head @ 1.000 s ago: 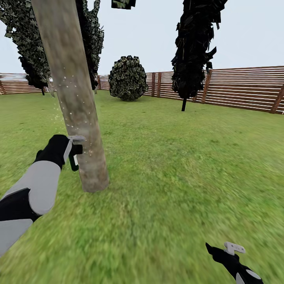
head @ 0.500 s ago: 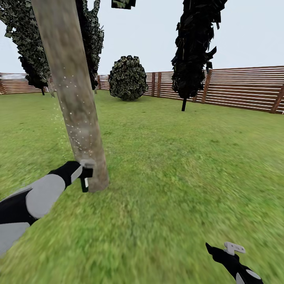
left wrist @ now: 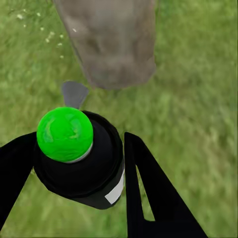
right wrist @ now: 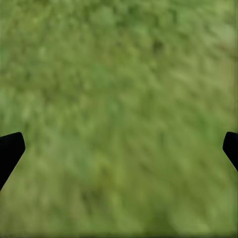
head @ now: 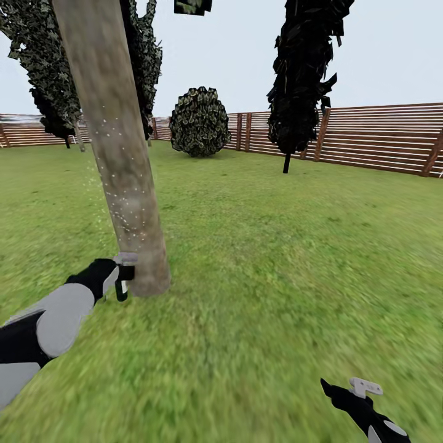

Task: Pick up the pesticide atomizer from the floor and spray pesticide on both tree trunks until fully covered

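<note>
Left claw (head: 121,275) around pesticide atomizer (left wrist: 79,156) beside tree trunk (head: 117,154).

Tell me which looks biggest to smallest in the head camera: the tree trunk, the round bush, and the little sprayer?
1. tree trunk, though it is nearest, which inflates it
2. round bush, far off by the fence
3. sprayer, in the left gripper

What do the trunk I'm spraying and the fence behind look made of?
The tree trunk looks like smooth, matte bark: mottled grey-brown, flecked with pale droplets. The fence looks like stained wood: brown horizontal slats on darker posts. Both are simulator renders, so only apparent.
</note>
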